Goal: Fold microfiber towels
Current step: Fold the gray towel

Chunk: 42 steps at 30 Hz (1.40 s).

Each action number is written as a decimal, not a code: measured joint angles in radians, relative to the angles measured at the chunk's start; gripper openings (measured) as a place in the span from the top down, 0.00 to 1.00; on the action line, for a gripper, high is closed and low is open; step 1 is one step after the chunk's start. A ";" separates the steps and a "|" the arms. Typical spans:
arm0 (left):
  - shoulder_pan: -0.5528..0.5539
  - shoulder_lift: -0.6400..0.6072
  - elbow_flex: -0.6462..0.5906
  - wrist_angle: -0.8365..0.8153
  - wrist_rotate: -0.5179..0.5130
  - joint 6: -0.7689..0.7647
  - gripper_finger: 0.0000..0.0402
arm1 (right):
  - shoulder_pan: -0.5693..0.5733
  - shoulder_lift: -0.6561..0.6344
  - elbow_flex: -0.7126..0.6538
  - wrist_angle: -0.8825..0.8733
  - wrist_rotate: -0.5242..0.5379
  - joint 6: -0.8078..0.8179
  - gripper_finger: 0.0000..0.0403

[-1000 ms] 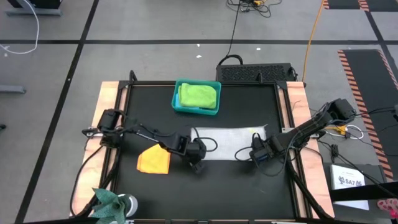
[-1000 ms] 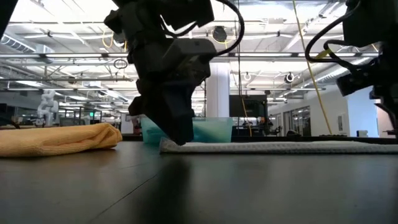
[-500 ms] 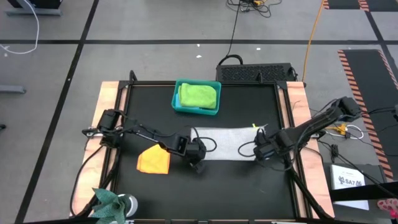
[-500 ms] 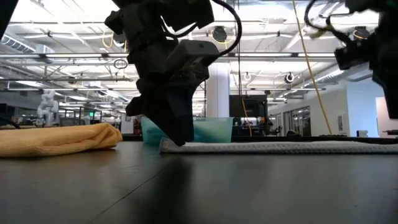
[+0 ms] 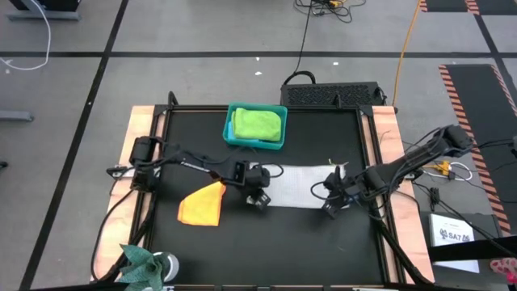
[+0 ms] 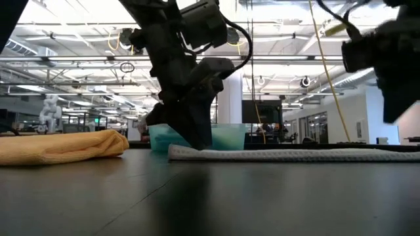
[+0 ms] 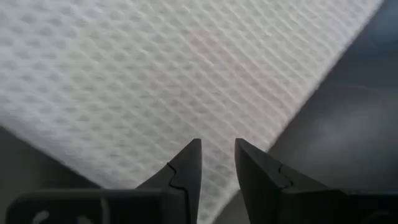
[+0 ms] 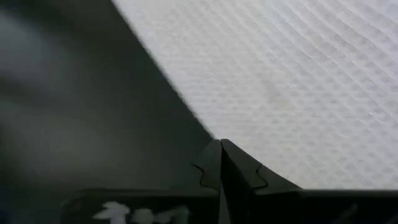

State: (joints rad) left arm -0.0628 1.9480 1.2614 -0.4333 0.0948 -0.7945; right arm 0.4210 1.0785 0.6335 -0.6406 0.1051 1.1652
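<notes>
Four towels are in sight in the high view, and none can be passed as finished from here. The light grey towel lies flat as a long strip at the centre of the black surface, apparently folded once at most and in need of further folding. The left pincer stands at the strip's left end, its fingers narrowly parted over the weave with nothing seen between them. The right pincer sits at the strip's lower right edge, closed tight and gripping no cloth that shows in its wrist view. The orange-yellow towel rests left of centre in a loose, uneven shape, one corner raised; it looks folded, if unevenly. The lime green towel lies on a light blue one in the teal bin at upper centre; whether it is folded cannot be told. The remaining towels are not visible. Judgement: work is at an early-to-middle stage.
</notes>
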 joint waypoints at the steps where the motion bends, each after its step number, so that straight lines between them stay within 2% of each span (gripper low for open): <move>1: 0.003 0.000 0.001 -0.001 0.026 0.009 0.76 | 0.000 0.006 -0.013 0.004 0.000 0.001 1.00; 4: -0.002 -0.002 0.006 -0.022 0.033 0.051 0.76 | 0.000 0.012 -0.044 0.017 -0.001 0.011 1.00; 7: -0.006 -0.003 0.006 -0.080 -0.001 0.064 0.76 | 0.000 0.012 -0.073 0.014 -0.003 0.032 1.00; 12: -0.007 -0.003 0.006 -0.168 -0.091 0.072 0.76 | 0.000 0.012 -0.102 0.043 0.000 0.050 1.00; 18: -0.019 0.002 0.006 -0.154 -0.189 0.076 0.76 | 0.000 0.012 -0.156 0.099 0.000 0.086 1.00; 25: -0.050 0.002 0.006 -0.140 -0.142 0.029 0.76 | 0.000 0.008 -0.224 0.164 0.012 0.102 1.00; 34: -0.184 0.002 0.006 -0.130 -0.121 -0.139 0.76 | -0.024 0.008 -0.246 0.137 0.094 0.001 1.00; 38: -0.242 0.002 0.006 -0.067 -0.121 -0.218 0.76 | -0.061 0.008 -0.244 0.127 0.135 -0.057 1.00; 42: -0.267 0.002 0.006 0.026 -0.141 -0.271 0.76 | -0.087 -0.013 -0.208 0.110 0.127 -0.100 1.00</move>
State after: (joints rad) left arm -0.3294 1.9503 1.2671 -0.4073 -0.0458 -1.0658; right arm 0.3344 1.0660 0.4256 -0.5307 0.2318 1.0655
